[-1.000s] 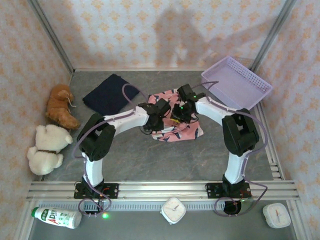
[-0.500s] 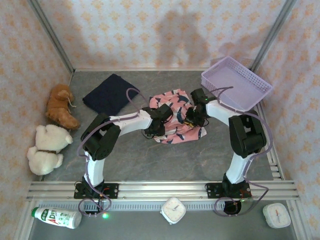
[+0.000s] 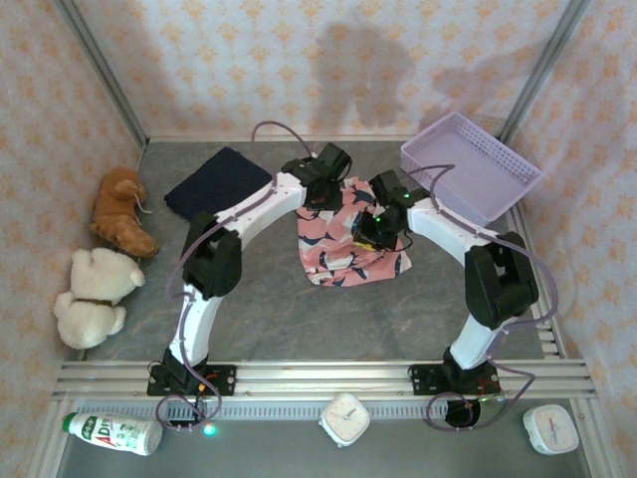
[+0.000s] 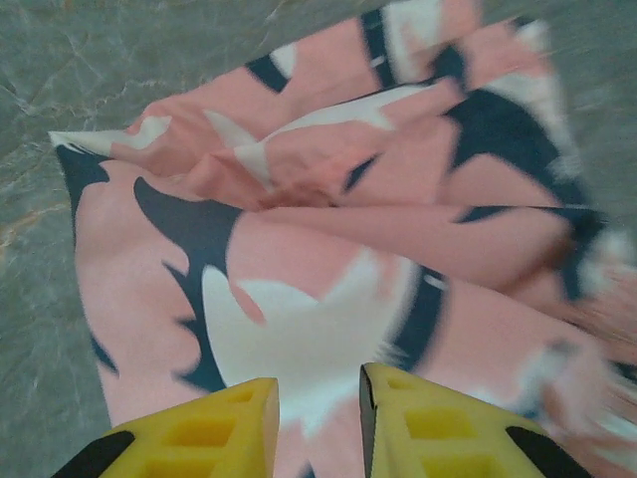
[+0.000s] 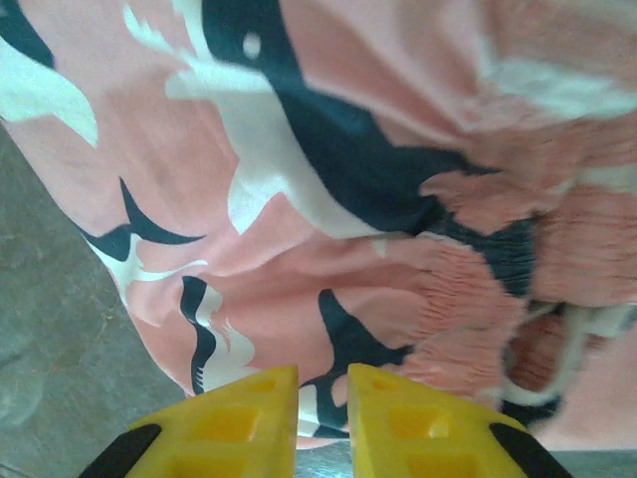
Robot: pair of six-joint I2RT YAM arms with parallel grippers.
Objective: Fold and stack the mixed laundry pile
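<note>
The almost pressed-together left gripper [image 4: 317, 386] and right gripper [image 5: 321, 374] do not pinch the salmon-pink shark-print cloth [image 3: 338, 254] under them, so it could slip and bunch.

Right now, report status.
Left gripper, right gripper: jaws slightly parted, over shark-print garment. It lies rumpled, mid-table. Navy garment flat, far left. Basket apart, far right.

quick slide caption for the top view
Left gripper and right gripper over the shark-print garment mid-table; navy garment back left, basket back right
</note>
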